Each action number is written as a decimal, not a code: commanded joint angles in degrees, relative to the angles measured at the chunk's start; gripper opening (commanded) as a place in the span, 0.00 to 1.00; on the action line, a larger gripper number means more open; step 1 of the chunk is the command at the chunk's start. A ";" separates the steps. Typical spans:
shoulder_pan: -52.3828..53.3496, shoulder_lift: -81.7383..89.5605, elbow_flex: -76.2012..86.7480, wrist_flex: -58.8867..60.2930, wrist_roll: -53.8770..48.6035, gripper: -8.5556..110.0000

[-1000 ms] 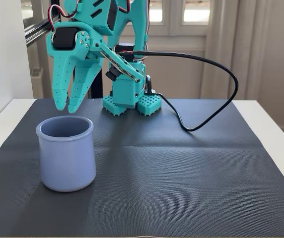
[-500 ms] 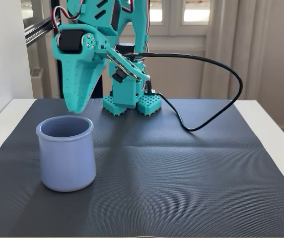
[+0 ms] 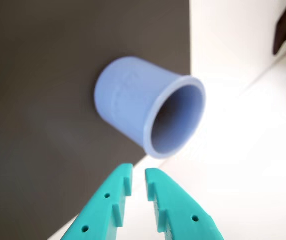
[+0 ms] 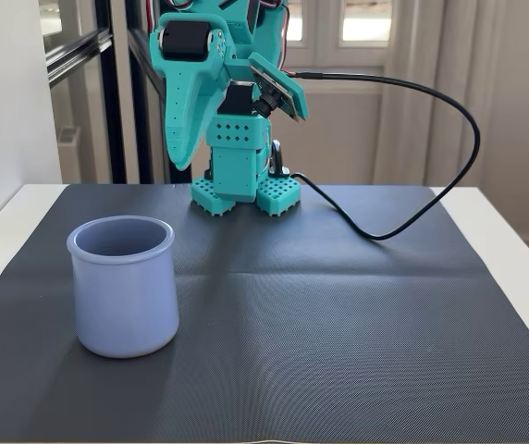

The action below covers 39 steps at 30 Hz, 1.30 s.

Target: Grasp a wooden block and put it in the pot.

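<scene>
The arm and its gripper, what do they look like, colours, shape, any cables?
The arm is turquoise printed plastic with black servo blocks and a studded base. The gripper has two tapered turquoise fingers with stepped inner edges and small round holes. A black cable loops from the arm across the dark mat.

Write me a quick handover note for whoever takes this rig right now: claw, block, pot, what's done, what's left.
Claw: empty, jaws nearly closed with a narrow gap, raised near the arm's base, away from the pot.
Pot: upright on the dark mat, toward its left side in the fixed view.
Wooden block: not visible in either view; the part of the pot's inside that shows in the wrist view looks empty, the bottom is hidden.
Done: cannot confirm the drop.
Left: look into the pot; if empty, find the block and place it.
</scene>
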 commanded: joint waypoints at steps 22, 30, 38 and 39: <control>-2.72 32.87 34.10 -5.71 -0.70 0.10; -2.72 38.58 36.04 -4.48 -0.79 0.10; -4.48 41.48 37.53 -5.10 -1.32 0.09; -4.48 41.48 37.53 -5.10 -1.32 0.09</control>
